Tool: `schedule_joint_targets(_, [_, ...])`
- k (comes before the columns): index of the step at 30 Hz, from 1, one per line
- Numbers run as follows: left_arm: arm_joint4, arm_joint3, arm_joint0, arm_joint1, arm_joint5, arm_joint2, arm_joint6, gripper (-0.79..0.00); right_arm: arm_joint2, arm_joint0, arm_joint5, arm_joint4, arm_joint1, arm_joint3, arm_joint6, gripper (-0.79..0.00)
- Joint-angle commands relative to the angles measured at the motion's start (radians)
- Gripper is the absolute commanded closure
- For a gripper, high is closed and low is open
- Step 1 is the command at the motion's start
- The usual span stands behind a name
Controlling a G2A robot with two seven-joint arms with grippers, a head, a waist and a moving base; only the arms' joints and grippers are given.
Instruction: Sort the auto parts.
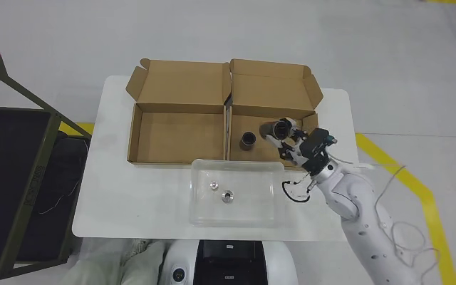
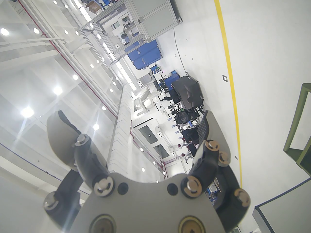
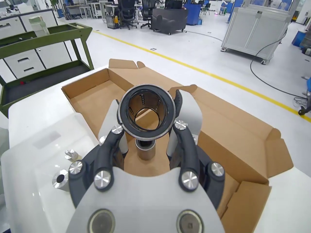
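My right gripper (image 1: 285, 132) (image 3: 148, 112) is shut on a metal cylindrical sleeve (image 1: 274, 128) (image 3: 147, 111), held on its side above the right cardboard box (image 1: 271, 89) (image 3: 218, 132). A second, similar sleeve (image 1: 248, 140) (image 3: 145, 150) stands upright on that box's floor, just below the held one. Two small silver parts (image 1: 211, 186) (image 1: 227, 195) lie in the clear plastic tray (image 1: 235, 162) in front of the boxes; in the right wrist view they are the small knob (image 3: 70, 153) and the round part (image 3: 60, 179). My left gripper (image 2: 132, 122) is open and holds nothing, facing the room.
The left cardboard box (image 1: 178, 135) (image 3: 92, 86) stands open beside the right one, nothing visible in it. Both boxes have raised back flaps. A green cart (image 1: 28, 185) (image 3: 48, 49) stands off the table's left side. White table surface (image 1: 107, 178) lies bare left of the tray.
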Motion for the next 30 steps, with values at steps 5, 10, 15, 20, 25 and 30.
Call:
schedule_joint_targets(5, [0.0,0.0,0.0,0.0,0.0,0.0,0.0,-0.785,-0.019,0.033,0.015,-0.008,-0.003,0.102,0.08,0.0])
schedule_joint_targets(10, [0.0,0.0,0.0,0.0,0.0,0.0,0.0,-0.785,-0.044,0.071,0.011,-0.013,-0.008,0.187,0.101,0.0])
schedule_joint_targets(15, [0.0,0.0,0.0,0.0,0.0,0.0,0.0,-0.785,-0.068,0.11,0.008,-0.019,-0.014,0.248,0.107,0.0])
schedule_joint_targets(20, [0.0,0.0,0.0,0.0,0.0,0.0,0.0,-0.785,-0.094,0.151,0.0,-0.017,-0.02,0.289,0.137,0.0])
schedule_joint_targets(25, [0.0,0.0,0.0,0.0,0.0,0.0,0.0,-0.785,-0.12,0.194,-0.008,-0.008,-0.027,0.324,0.183,0.0])
schedule_joint_targets(30, [0.0,0.0,0.0,0.0,0.0,0.0,0.0,-0.785,-0.14,0.23,-0.018,0.002,-0.033,0.358,0.226,0.0])
